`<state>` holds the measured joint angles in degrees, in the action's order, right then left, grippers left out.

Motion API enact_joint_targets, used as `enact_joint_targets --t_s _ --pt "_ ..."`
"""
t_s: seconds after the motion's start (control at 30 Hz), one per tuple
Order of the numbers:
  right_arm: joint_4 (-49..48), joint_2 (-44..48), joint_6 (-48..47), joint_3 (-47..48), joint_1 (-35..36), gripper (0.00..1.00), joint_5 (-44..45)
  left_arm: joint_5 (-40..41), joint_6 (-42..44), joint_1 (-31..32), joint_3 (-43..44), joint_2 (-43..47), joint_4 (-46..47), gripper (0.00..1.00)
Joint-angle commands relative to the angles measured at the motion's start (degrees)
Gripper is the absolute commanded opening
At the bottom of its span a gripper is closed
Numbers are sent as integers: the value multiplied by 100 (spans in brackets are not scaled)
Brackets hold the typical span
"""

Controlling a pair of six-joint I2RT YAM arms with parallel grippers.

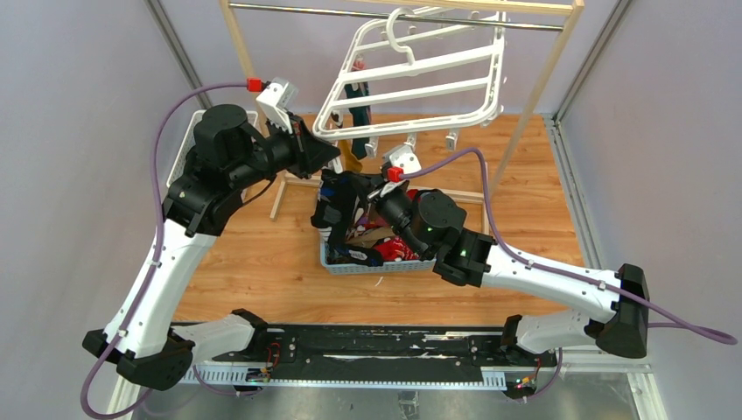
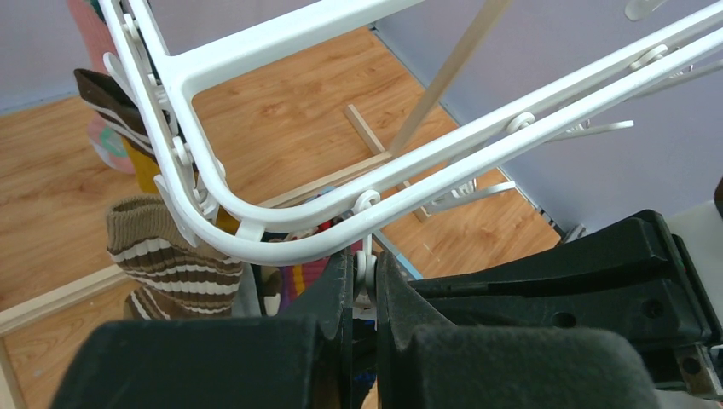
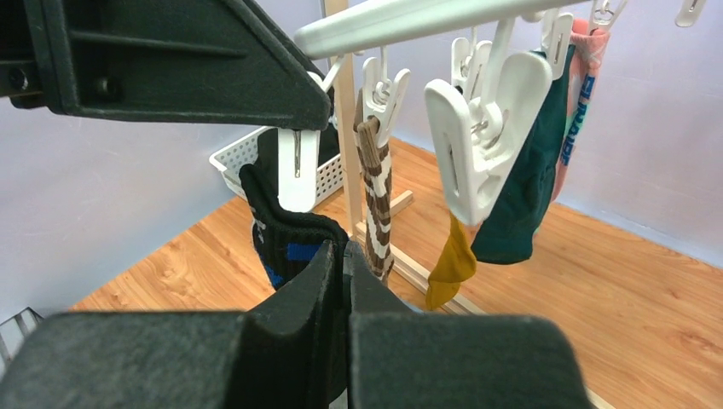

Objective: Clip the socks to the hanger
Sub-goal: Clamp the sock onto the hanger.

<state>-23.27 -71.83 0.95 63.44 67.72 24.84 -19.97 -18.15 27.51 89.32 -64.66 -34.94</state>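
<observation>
I have the left jaws pinching a white clip (image 2: 365, 277) that dangles from the near corner of the hanger (image 2: 281, 34). The right jaws are pressed together on a black sock (image 3: 286, 226) just below that corner. Its top reaches the clip, but I cannot tell whether the clip bites it. Along the same edge of the hanger hang a brown striped sock (image 3: 375, 204), a mustard sock (image 3: 452, 264) and a teal sock (image 3: 524, 196). More socks (image 1: 389, 252) lie in a basket (image 1: 376, 266) on the surface (image 1: 262, 262) beneath the hanger.
</observation>
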Motion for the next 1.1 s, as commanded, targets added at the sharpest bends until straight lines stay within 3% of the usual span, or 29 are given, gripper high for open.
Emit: enact_joint_targets --t_s 0.0,1.07 --pt "81 -80 -236 159 -94 0 -72 -383 137 33 175 -21 -230 0" --pt "-408 -33 -247 252 -172 0 -47 -381 358 35 -41 37 -295 0"
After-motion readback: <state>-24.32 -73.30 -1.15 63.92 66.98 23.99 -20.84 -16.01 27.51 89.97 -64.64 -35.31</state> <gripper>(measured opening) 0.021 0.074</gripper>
